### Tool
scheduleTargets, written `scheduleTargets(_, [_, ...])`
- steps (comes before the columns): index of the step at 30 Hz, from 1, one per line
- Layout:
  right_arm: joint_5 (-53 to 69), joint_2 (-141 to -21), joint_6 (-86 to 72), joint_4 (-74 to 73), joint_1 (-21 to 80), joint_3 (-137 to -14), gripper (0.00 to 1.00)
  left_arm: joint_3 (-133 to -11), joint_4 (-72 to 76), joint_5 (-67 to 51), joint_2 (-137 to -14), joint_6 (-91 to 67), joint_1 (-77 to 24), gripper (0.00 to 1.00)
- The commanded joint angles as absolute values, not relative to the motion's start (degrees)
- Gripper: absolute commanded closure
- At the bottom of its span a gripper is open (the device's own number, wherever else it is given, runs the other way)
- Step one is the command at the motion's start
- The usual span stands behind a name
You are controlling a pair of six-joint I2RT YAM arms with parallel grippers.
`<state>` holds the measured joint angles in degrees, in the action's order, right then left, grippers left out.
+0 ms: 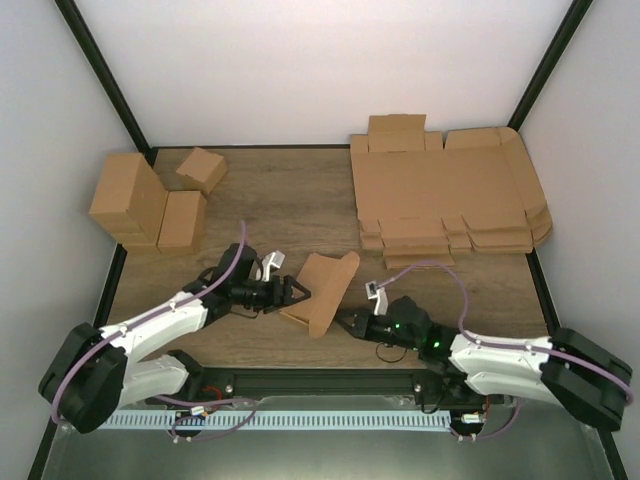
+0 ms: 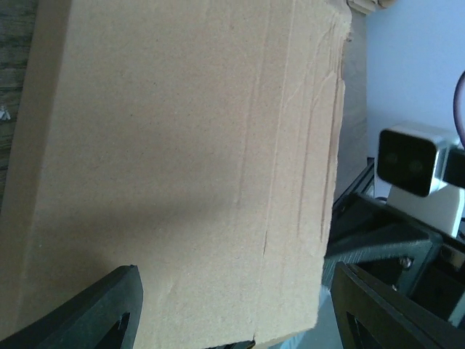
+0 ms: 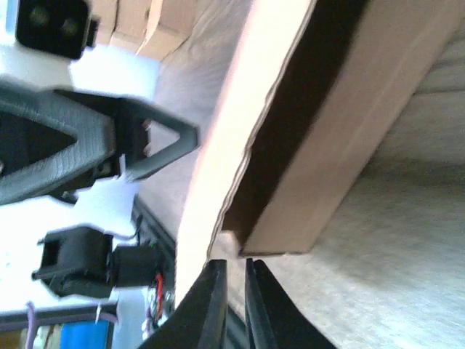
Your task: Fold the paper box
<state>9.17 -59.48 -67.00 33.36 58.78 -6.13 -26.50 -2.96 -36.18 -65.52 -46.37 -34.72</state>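
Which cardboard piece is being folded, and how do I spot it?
On the wooden table, look near the front edge. The paper box stands there between the left end effector and the right end effector. Unlike the flat sheet stack at far right and the assembled boxes at far left, it is one half-folded piece, open on one side.

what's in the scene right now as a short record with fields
box: partly folded brown cardboard, tilted up between the two grippers
left gripper: open, jaws wide on either side of a box panel
right gripper: shut or nearly so, at the box's near edge; no clear hold
far right: stack of flat cardboard sheets
far left: group of folded boxes
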Motion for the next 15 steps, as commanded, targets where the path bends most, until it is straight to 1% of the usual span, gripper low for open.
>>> scheduleTargets(1, [4.0, -51.1, -61.9, 15.6, 54.1, -6.5, 0.86, -32.7, -11.2, -34.2, -67.0, -38.8, -35.6, 0.26])
scheduleTargets(3, [3.8, -47.9, -59.1, 10.9, 51.3, -7.5, 0.79, -36.6, -16.9, -31.8, -68.3, -34.4, -35.6, 0.26])
scheduleTargets(4, [4.1, -47.0, -56.2, 9.0, 49.4, -8.4, 0.73, -38.7, -20.2, -29.8, -69.1, -32.4, -35.7, 0.26])
scheduleTargets(6, [5.0, -47.2, -52.0, 4.3, 46.6, -11.5, 0.66, -42.4, -25.4, -24.5, -71.2, -29.2, -35.9, 0.25])
scheduleTargets(7, [5.5, -48.0, -49.9, 2.1, 45.6, -13.3, 0.61, -43.6, -27.3, -22.0, -72.1, -28.0, -36.0, 0.25])
scheduleTargets(8, [5.8, -49.3, -47.8, 0.2, 45.0, -15.4, 0.56, -44.3, -28.1, -20.5, -73.0, -27.2, -36.0, 0.24])
scheduleTargets(9, [5.7, -50.4, -45.9, -1.9, 44.7, -17.9, 0.53, -44.6, -28.2, -19.7, -73.8, -26.7, -36.0, 0.24])
scheduleTargets(11, [5.4, -52.0, -43.3, -3.5, 44.4, -20.7, 0.46, -44.4, -27.3, -18.4, -75.6, -26.4, -36.2, 0.25])
scheduleTargets(13, [5.2, -52.6, -41.9, -4.2, 44.2, -22.4, 0.35, -44.2, -26.4, -17.8, -77.8, -26.2, -36.7, 0.25])
scheduleTargets(14, [4.9, -52.6, -41.5, -4.4, 44.0, -22.8, 0.26, -44.0, -25.9, -17.3, -78.7, -26.1, -37.0, 0.25])
scheduleTargets(15, [4.5, -52.6, -41.3, -4.5, 43.8, -23.1, 0.2, -43.8, -25.6, -16.9, -79.8, -26.1, -37.4, 0.25])
